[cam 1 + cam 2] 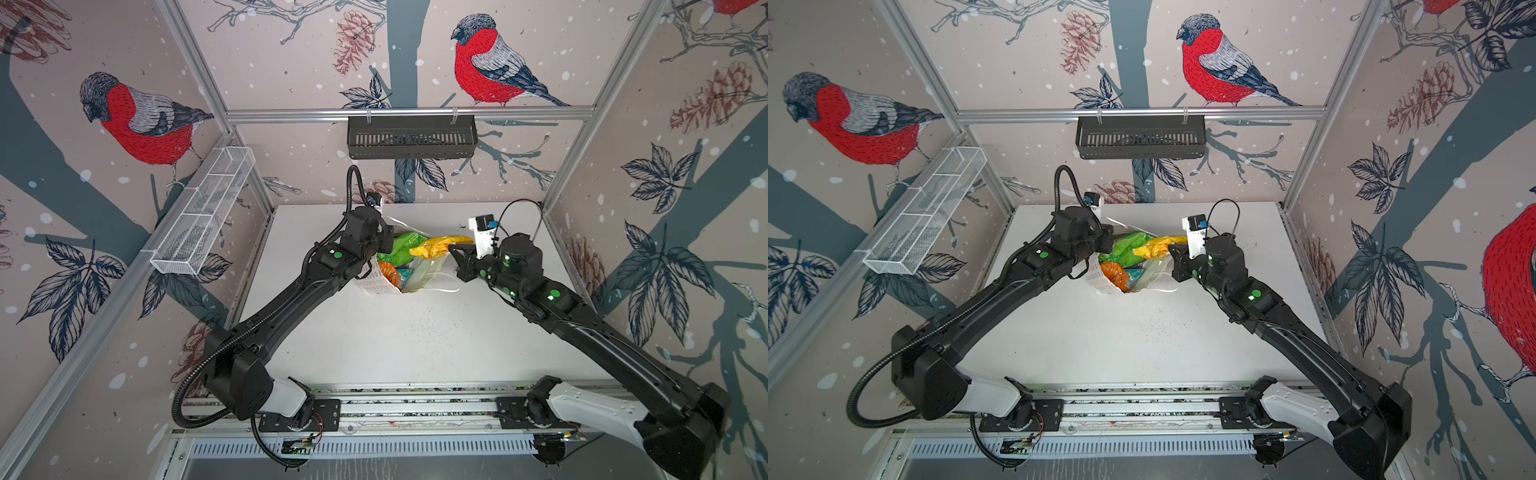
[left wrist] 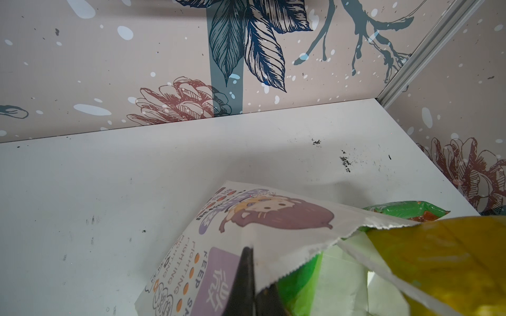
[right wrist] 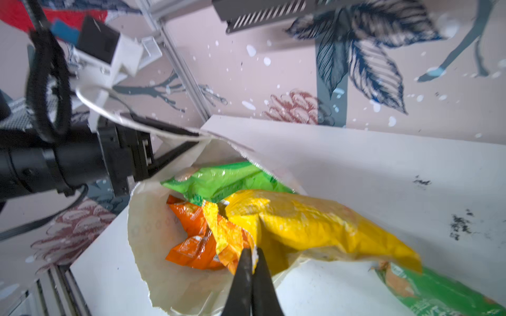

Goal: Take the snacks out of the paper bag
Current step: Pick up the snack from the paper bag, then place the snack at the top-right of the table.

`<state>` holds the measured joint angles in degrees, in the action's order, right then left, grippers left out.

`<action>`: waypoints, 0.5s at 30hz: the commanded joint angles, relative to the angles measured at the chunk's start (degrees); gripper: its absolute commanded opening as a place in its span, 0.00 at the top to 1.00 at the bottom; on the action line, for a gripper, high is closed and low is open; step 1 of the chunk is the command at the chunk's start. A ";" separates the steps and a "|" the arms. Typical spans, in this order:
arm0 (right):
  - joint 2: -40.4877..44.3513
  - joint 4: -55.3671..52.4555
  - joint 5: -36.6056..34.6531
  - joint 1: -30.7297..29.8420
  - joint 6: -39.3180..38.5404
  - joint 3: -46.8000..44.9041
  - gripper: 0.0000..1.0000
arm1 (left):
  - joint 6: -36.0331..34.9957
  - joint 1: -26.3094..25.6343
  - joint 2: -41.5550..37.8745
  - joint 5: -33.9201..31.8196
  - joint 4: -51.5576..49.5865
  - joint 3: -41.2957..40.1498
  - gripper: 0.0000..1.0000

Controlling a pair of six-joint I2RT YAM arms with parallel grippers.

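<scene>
Several snacks (image 3: 219,180): crinkly green, orange, yellow packets crowding the bag's mouth.
Paper bag (image 2: 287,219): white, cartoon girl, lilac panels, standing open on the counter (image 1: 415,340).
Left fingers (image 2: 245,273): clamped on bag rim.
Right fingers (image 3: 243,273): pinching yellow packet (image 3: 315,224).

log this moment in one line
left gripper shut on paper bag rim | right gripper shut on yellow packet | orange packet inside bag

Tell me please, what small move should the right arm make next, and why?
Probably pull the right gripper back, away from the bag mouth. Its jaws are shut on the crinkled end of the yellow packet, which lies partly out of the paper bag, and the left gripper pinches the bag's rim.
</scene>
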<state>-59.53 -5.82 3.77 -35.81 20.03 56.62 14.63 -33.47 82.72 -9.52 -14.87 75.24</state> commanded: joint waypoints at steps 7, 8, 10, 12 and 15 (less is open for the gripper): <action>5.86 4.68 -6.01 7.51 3.43 -0.11 1.00 | 0.52 -0.19 -0.11 -0.57 2.35 0.26 1.00; 6.30 4.77 -6.46 8.08 3.52 -0.02 1.00 | 0.54 -0.19 -0.18 -0.52 2.24 0.31 1.00; 6.87 4.65 -8.08 9.00 3.22 0.07 1.00 | 0.50 -0.19 -0.27 -0.50 2.30 0.20 1.00; 6.80 3.68 -11.24 9.57 2.74 0.41 1.00 | 0.53 -0.19 -0.28 -0.45 2.36 0.23 1.00; 5.49 2.02 -14.36 11.11 2.06 0.95 1.00 | 0.57 -0.19 -0.37 -0.25 2.22 0.20 1.00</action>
<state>-53.39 -3.36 -6.02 -25.58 22.61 57.04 14.61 -33.47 82.72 -10.35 -14.90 75.24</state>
